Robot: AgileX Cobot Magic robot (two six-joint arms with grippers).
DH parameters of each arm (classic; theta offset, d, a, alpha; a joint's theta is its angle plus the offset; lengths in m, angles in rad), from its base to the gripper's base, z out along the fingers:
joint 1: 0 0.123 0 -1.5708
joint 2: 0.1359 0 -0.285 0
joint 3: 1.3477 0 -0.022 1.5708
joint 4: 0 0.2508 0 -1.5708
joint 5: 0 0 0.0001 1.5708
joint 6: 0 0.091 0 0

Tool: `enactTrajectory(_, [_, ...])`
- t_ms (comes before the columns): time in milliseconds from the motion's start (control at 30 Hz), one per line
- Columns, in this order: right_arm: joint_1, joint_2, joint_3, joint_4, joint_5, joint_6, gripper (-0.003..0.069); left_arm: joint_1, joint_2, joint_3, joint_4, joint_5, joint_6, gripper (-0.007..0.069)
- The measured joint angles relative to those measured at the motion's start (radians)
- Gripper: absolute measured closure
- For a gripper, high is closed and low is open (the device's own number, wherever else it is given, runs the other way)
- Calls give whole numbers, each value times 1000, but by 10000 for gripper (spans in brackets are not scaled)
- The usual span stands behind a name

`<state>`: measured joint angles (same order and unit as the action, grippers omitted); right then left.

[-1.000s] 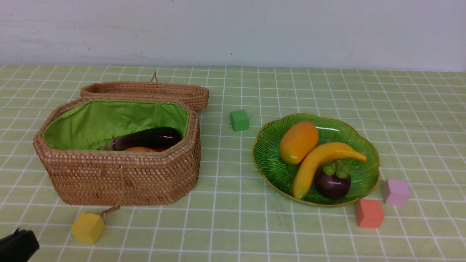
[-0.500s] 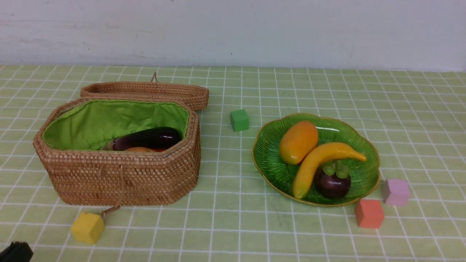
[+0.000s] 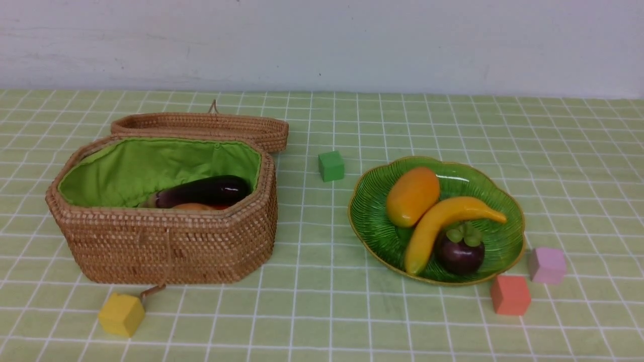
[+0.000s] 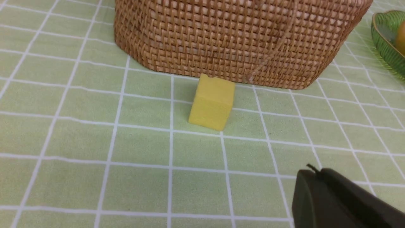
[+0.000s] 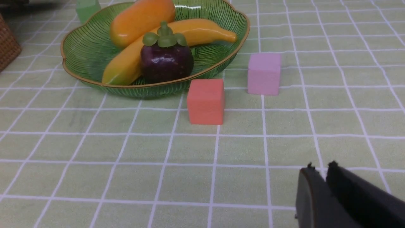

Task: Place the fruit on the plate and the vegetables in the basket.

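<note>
Looks sorted: banana (image 3: 443, 221), mango (image 3: 412, 196) and mangosteen (image 3: 459, 251) sit on the plate (image 3: 372, 221), eggplant (image 3: 204, 191) lies lengthwise in the basket (image 3: 171, 246). Left gripper (image 4: 316, 172) is closed and empty, right gripper (image 5: 319, 169) barely parted and empty, both at the counter's near edge.

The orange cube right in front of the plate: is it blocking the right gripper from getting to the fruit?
Partly. The orange cube sits between the right gripper and the plate, with a pink cube beside it.

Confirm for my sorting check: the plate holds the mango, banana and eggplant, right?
Not quite. In the front view the plate holds the mango, banana and mangosteen; the eggplant lies in the basket.
</note>
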<state>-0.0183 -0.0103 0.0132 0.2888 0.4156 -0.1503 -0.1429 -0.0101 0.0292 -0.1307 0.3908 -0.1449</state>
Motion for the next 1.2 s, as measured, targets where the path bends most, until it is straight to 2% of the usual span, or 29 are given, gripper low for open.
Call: enactTrajectory(1200, [0,0,0,0,0,0,552,0,0,0,0,-3,-4,634])
